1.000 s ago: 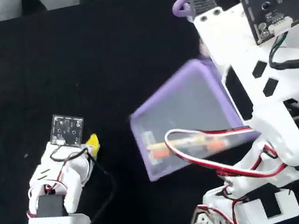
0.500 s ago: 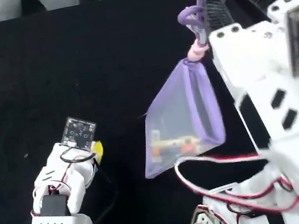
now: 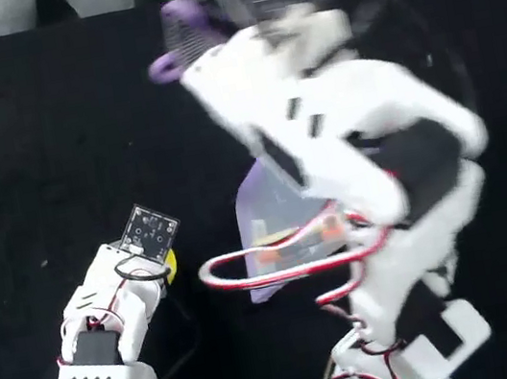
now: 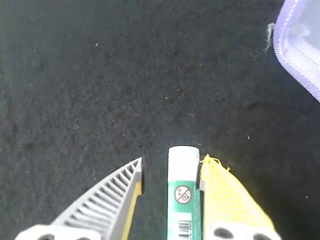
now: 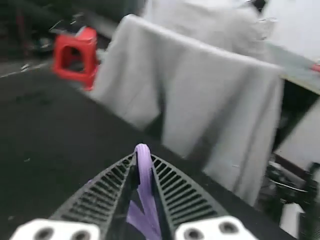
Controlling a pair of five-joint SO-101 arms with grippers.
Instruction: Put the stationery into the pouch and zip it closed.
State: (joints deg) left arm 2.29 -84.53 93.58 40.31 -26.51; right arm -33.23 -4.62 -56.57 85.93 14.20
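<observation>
A translucent purple pouch point(image 3: 268, 208) hangs above the black table, with orange stationery point(image 3: 299, 237) in its bottom. Its purple strap point(image 3: 166, 64) is pinched in my right gripper point(image 3: 176, 29), high over the far middle of the table. In the right wrist view, the right gripper point(image 5: 143, 156) is shut on the strap point(image 5: 142, 172). My left gripper point(image 4: 172, 167) is low at the near left, open. A white and green glue stick point(image 4: 183, 190) lies between its fingers, against the yellow finger point(image 4: 225, 200). A corner of the pouch point(image 4: 300, 45) shows beyond.
The black tablecloth point(image 3: 50, 136) spreads bare to the left and far side. My right arm's white body and red cable point(image 3: 276, 268) hang over the pouch. A grey cloth point(image 5: 200, 95) and a red stool point(image 5: 75, 52) stand past the table.
The pouch was already hanging by its strap. My right arm swung left across the table with it. The left arm shifted slightly right.
</observation>
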